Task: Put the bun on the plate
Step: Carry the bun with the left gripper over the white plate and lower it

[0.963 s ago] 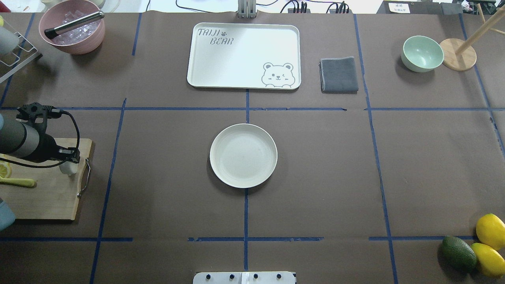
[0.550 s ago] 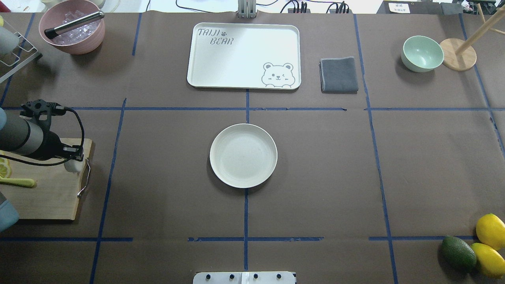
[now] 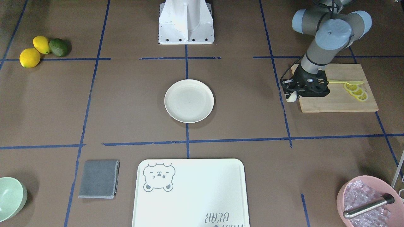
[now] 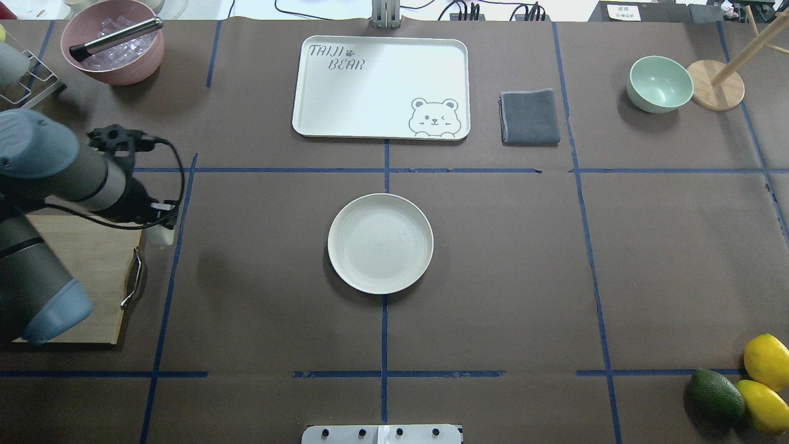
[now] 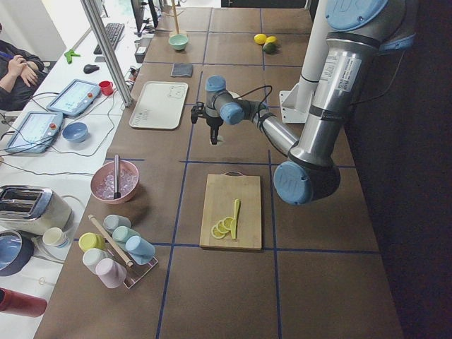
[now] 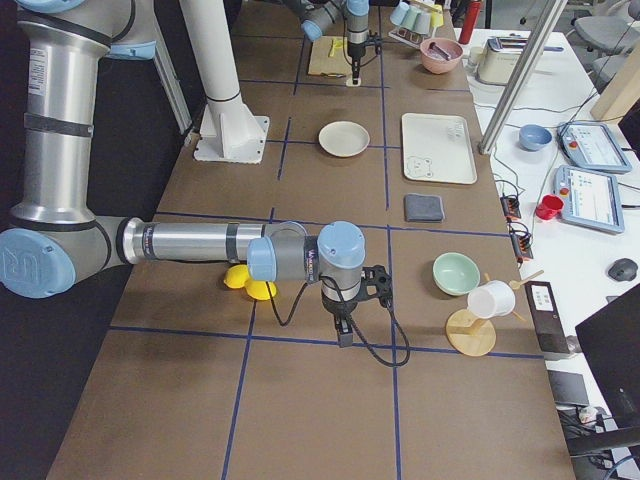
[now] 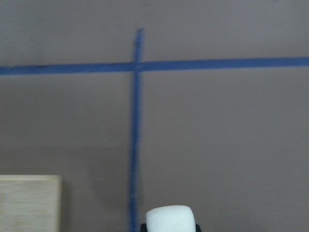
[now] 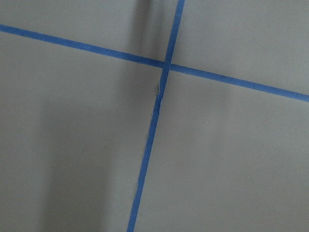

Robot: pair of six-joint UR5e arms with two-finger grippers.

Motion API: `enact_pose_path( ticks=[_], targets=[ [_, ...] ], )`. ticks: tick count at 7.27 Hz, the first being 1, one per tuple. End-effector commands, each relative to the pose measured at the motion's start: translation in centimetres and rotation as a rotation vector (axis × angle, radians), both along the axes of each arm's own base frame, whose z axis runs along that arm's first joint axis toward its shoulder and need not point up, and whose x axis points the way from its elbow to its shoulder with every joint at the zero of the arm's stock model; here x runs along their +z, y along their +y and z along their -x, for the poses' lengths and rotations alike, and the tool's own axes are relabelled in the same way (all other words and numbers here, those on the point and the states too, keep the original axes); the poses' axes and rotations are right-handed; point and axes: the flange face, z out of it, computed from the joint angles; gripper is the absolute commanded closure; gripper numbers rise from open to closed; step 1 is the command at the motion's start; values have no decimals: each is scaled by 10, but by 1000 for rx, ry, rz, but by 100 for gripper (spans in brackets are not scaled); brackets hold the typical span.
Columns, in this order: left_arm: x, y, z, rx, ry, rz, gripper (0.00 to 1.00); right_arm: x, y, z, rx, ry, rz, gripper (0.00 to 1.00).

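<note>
One left arm (image 4: 74,179) outstretched past the cutting board (image 4: 92,277), its downward gripper (image 4: 163,228) tight around the bun (image 4: 161,238).

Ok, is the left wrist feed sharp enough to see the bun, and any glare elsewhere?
Left wrist view: tape lines smeared, but the bun shows plainly at the bottom edge. Overhead view: tray bright, print readable. Right wrist view: sharp, faint shadow.

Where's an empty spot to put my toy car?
There is a big bare patch between the plate, the grey cloth and the lemons. It is crowded by the cutting board, where the left gripper holds the bun.
</note>
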Motion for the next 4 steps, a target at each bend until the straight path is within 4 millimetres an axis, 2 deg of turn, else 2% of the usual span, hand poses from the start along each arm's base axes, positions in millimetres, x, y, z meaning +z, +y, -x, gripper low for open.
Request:
enact_pose_path(
  ticks=[1,2,3,4],
  targets=[
    [-105,-13,-92,-11,57,43,65,1,0,0,0,0,1,0],
    [-129,-3,-128,-9,50,25,64,1,0,0,0,0,1,0],
    [-138,24,-164,-18,32,-29,64,1,0,0,0,0,3,0],
    [-138,34,-182,-5,41,-33,64,2,0,0,-1,2,5,0]
  ],
)
